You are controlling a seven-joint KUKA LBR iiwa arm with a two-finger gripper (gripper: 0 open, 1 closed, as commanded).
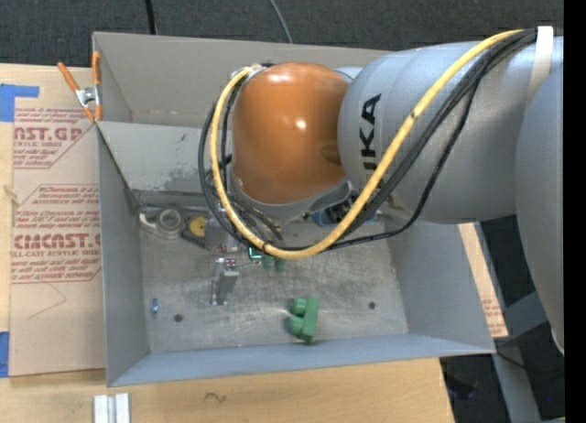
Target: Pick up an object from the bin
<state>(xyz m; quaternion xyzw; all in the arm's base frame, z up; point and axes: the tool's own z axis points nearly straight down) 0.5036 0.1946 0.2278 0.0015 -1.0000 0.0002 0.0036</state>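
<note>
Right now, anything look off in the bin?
Nothing stands out. A green block lies near the bin front wall, a grey ring and small yellow piece at the left; the arm hides the middle.

Grey bin (124, 265): green block (302, 319), grey ring (169, 222), yellow piece (196, 226).

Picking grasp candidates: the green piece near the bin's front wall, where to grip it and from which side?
On the green piece, likely the straight upper part, from directly above, closing left-right across its narrow width. It lies flat, alone on the bin floor. Its lower end sits near the front wall, so stay off that end.
</note>
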